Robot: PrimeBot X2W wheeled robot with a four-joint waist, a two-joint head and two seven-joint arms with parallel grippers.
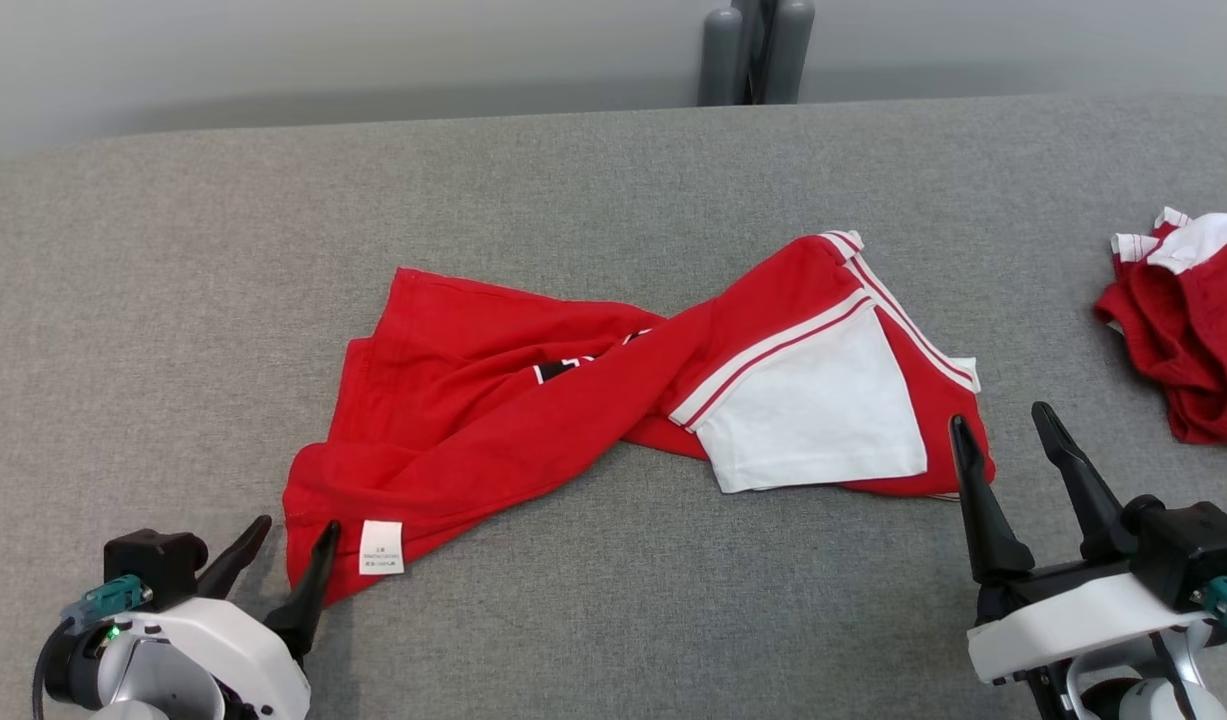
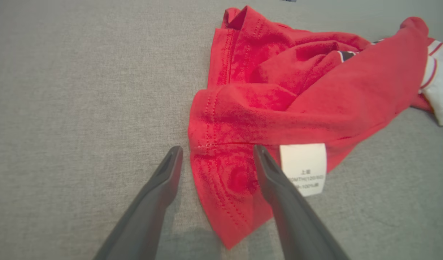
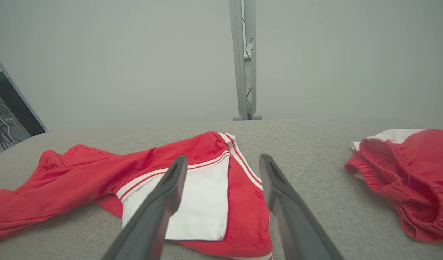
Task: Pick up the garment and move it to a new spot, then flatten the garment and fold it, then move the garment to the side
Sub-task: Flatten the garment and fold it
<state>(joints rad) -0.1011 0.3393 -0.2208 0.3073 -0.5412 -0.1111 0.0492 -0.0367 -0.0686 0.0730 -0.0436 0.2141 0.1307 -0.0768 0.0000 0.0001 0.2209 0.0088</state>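
Note:
A red garment (image 1: pixel 533 400) with a white panel and striped trim lies twisted across the middle of the grey table (image 1: pixel 613 170). Its near-left corner carries a white care label (image 1: pixel 381 547). My left gripper (image 1: pixel 295 532) stands open at that corner; in the left wrist view the red hem (image 2: pixel 221 180) lies between its two fingers, by the label (image 2: pixel 303 168). My right gripper (image 1: pixel 1003 420) is open at the garment's right end, its left fingertip just over the red edge beside the white panel (image 3: pixel 203 202), as the right gripper (image 3: pixel 223 159) also shows in its wrist view.
A second red and white garment (image 1: pixel 1188 310) lies bunched at the table's right edge, also in the right wrist view (image 3: pixel 409 173). A grey post (image 1: pixel 758 50) stands behind the table's far edge. Computer equipment (image 3: pixel 4 115) sits beyond the far left.

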